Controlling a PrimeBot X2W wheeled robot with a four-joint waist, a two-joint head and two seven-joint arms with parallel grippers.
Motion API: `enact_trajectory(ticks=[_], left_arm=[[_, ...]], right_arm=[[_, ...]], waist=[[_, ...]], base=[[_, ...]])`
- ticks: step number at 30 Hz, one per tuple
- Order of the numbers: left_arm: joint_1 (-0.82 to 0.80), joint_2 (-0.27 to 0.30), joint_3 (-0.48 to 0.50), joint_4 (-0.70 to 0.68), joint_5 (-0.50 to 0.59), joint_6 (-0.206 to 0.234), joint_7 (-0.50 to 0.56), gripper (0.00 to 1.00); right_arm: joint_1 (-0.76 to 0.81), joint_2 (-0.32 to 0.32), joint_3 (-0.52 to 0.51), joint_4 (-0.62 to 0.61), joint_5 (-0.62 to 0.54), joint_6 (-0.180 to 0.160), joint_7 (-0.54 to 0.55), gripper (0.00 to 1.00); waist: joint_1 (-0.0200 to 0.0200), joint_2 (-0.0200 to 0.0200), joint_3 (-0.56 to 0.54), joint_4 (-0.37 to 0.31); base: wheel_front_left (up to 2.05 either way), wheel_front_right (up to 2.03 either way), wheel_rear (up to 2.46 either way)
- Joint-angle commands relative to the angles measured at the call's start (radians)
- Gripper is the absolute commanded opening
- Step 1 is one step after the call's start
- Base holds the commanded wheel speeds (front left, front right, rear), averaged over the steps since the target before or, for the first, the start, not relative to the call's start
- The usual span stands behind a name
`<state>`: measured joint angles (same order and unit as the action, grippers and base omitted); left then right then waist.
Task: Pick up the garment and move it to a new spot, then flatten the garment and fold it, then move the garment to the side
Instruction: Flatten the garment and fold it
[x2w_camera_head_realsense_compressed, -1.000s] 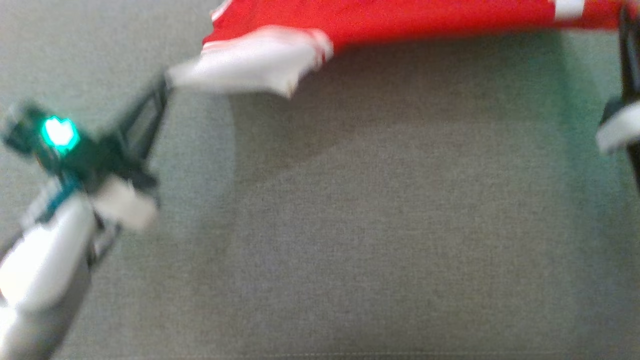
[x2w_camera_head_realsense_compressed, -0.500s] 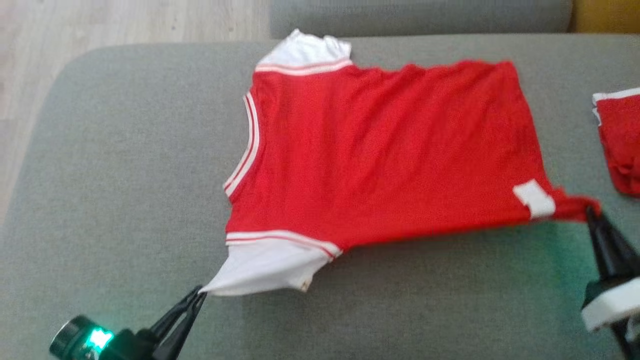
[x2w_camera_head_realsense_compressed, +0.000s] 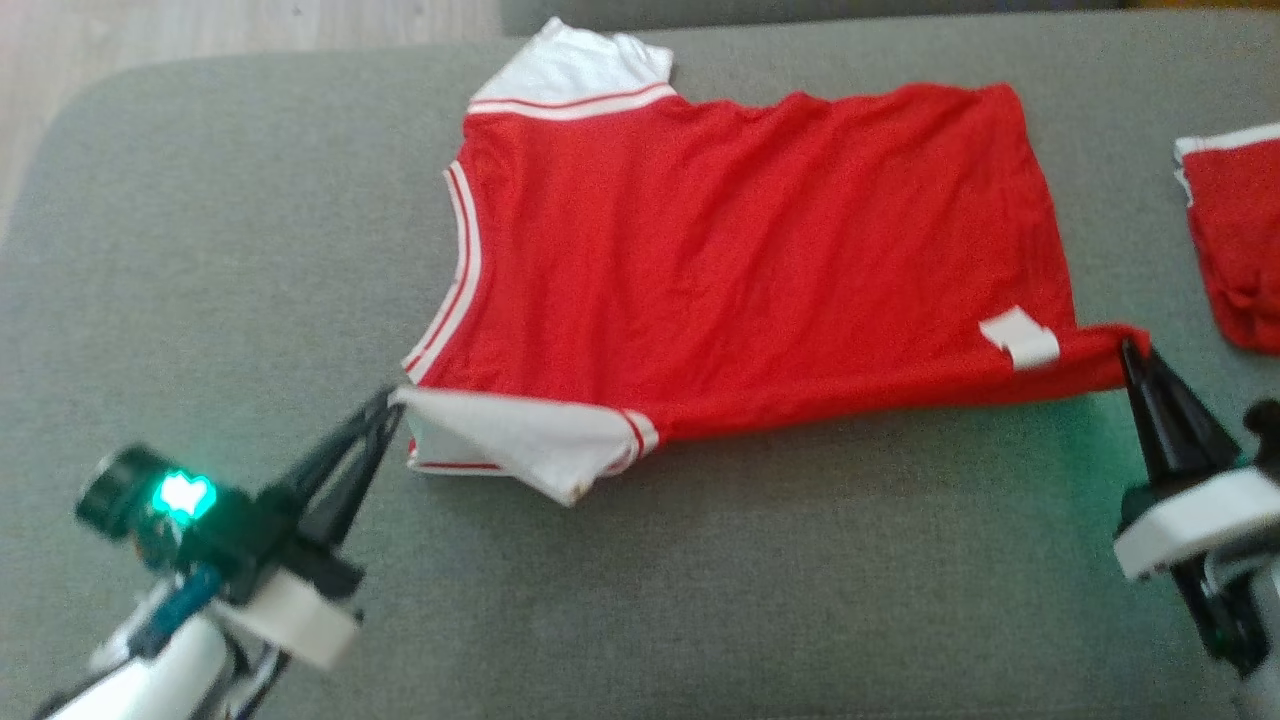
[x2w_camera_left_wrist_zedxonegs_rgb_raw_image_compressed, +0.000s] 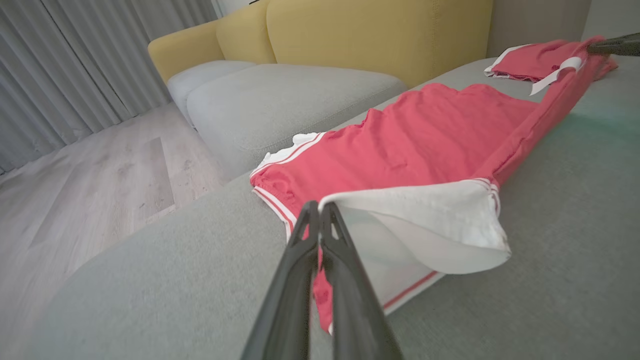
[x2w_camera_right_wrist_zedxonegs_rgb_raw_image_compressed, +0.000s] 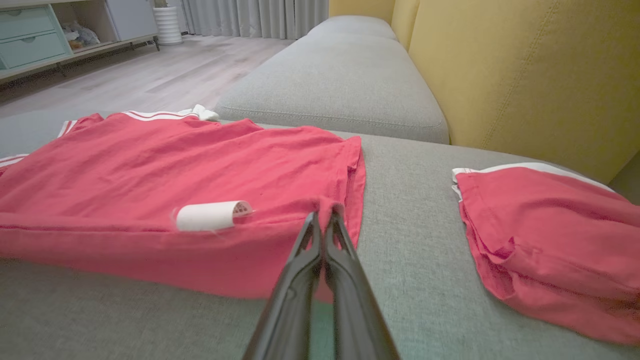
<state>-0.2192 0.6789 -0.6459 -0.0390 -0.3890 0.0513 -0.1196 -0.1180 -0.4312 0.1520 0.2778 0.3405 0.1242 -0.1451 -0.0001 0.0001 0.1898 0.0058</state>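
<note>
- Head view: the red garment (x2w_camera_head_realsense_compressed: 750, 260) is lying spread on the grey cushion (x2w_camera_head_realsense_compressed: 700, 600). The left gripper (x2w_camera_head_realsense_compressed: 393, 402) is pinching its white sleeve (x2w_camera_head_realsense_compressed: 520, 440), and the right gripper (x2w_camera_head_realsense_compressed: 1128, 348) is pinching a hem corner.
- Left wrist view: closed fingers are holding the sleeve edge, seemingly just off the cushion.
- Right wrist view: fingers are pressing together on bunched red fabric beside a white label (x2w_camera_right_wrist_zedxonegs_rgb_raw_image_compressed: 207, 216); a second red garment (x2w_camera_right_wrist_zedxonegs_rgb_raw_image_compressed: 550, 240) is lying apart.

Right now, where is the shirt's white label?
In the head view, the white label sits on the red shirt near its lower right corner, beside the right gripper.
</note>
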Motion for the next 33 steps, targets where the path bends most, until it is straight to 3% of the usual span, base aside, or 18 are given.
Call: enact_trajectory(ticks=[1, 14, 16, 17, 18, 19, 20, 21, 22, 33], left_arm=[[-0.073, 0.023, 0.052, -0.012, 0.014, -0.007, 0.004, 0.00], [-0.403, -0.048, 0.060, 0.175, 0.052, -0.089, -0.012, 0.00], [-0.446, -0.057, 0.051, 0.205, 0.071, -0.098, -0.017, 0.00], [-0.465, -0.063, 0.048, 0.222, 0.077, -0.101, -0.020, 0.00], [-0.482, -0.070, 0.045, 0.239, 0.083, -0.102, -0.024, 0.00], [-0.497, -0.077, 0.041, 0.256, 0.089, -0.104, -0.028, 0.00], [-0.508, -0.086, 0.039, 0.273, 0.092, -0.102, -0.033, 0.21], [-0.516, -0.094, 0.037, 0.290, 0.094, -0.098, -0.039, 0.71], [-0.520, -0.103, 0.036, 0.304, 0.095, -0.094, -0.045, 1.00], [-0.357, -0.177, 0.077, 0.382, 0.000, 0.003, -0.099, 1.00]], right_arm=[[-0.032, -0.020, 0.015, -0.012, -0.004, 0.007, -0.006, 0.00], [-0.310, -0.023, 0.114, 0.215, 0.028, 0.007, -0.065, 0.00], [-0.347, -0.023, 0.135, 0.250, 0.035, 0.007, -0.073, 0.06], [-0.363, -0.022, 0.148, 0.267, 0.038, 0.007, -0.076, 0.20], [-0.377, -0.021, 0.160, 0.283, 0.043, 0.007, -0.079, 0.51], [-0.391, -0.019, 0.170, 0.297, 0.048, 0.007, -0.083, 1.00], [-0.403, -0.017, 0.179, 0.311, 0.052, 0.007, -0.087, 1.00], [-0.413, -0.016, 0.187, 0.323, 0.056, 0.007, -0.092, 1.00], [-0.421, -0.015, 0.193, 0.335, 0.062, 0.007, -0.096, 1.00], [-0.380, -0.025, 0.183, 0.367, 0.081, 0.007, -0.116, 1.00]], waist=[[0.0001, -0.0001, 0.030, -0.017], [0.0001, -0.0001, 0.152, -0.040], [0.0001, -0.0001, 0.165, -0.039], [0.0001, -0.0001, 0.171, -0.039], [0.0001, -0.0001, 0.176, -0.039], [0.0001, -0.0001, 0.180, -0.039], [0.0001, -0.0001, 0.183, -0.039], [0.0001, -0.0001, 0.185, -0.040], [0.0001, -0.0001, 0.185, -0.039], [0.0001, -0.0001, 0.137, -0.039]], base=[[0.00, 0.00, 0.00], [0.00, 0.00, 0.00], [0.00, 0.00, 0.00], [0.00, 0.00, 0.00], [0.00, 0.00, 0.00], [0.00, 0.00, 0.00], [0.00, 0.00, 0.00], [0.00, 0.00, 0.00], [0.00, 0.00, 0.00], [0.00, 0.00, 0.00]])
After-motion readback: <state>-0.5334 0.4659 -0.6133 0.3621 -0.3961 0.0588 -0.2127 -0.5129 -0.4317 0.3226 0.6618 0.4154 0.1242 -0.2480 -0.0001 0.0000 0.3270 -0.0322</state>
